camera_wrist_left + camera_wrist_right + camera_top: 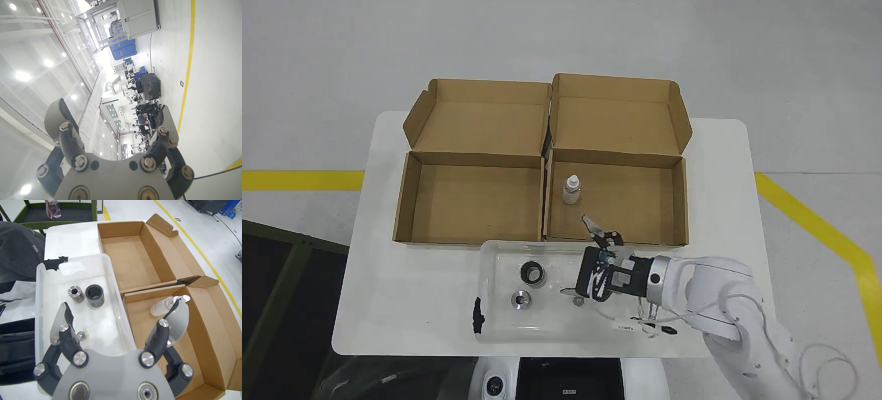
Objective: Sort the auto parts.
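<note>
In the top view the right gripper (pixel 583 259) hangs over one end of a clear plastic tray (pixel 485 262), its jaws spread wide and holding nothing. Ahead of its fingertips, toward the tray's other end, stand a black ring-shaped cylindrical bearing (pixel 532 270) and a short steel sleeve (pixel 519 299). Beyond one finger a small white pump bottle (pixel 571 189) sits in a brown cardboard box (pixel 679 205).

In the left wrist view the left gripper (pixel 113 105) is wide open with nothing between its jaws. It points into the hall, where a yellow floor line (pixel 189 66) runs past.

In the right wrist view the bearing and the sleeve sit close together just ahead of one finger, and a small silver metal piece (pixel 81 335) lies by that finger's base. The bottle lies just beyond the other fingertip.
</note>
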Robot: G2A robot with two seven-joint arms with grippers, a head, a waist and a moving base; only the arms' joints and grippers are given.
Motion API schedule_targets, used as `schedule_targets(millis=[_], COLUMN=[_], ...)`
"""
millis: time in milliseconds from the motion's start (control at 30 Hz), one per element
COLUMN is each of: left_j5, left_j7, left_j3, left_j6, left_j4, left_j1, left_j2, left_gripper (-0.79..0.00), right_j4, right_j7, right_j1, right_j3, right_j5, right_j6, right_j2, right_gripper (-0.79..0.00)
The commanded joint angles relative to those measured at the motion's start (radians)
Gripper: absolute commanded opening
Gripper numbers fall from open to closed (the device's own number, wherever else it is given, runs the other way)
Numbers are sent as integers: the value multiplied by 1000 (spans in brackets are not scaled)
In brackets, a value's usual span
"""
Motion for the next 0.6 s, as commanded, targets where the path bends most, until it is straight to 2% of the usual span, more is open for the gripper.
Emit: schedule_targets(millis=[0,267,567], left_j5=[0,0,0], left_j7=[0,0,0], left_j3=[0,0,0], left_j6=[0,0,0], left_j4=[0,0,0], left_j1=[0,0,0], left_j2=[0,0,0], left_gripper=[0,0,0], right_j4=[-22,-37,-21], right_j7=[1,-33,-34], right_j1=[-19,-83,-108], right_j3=[0,-9,-24], right_j5=[-38,-123,-172], right_j6=[-16,-55,-78], right_j2=[5,20,32], right_gripper=[0,0,0])
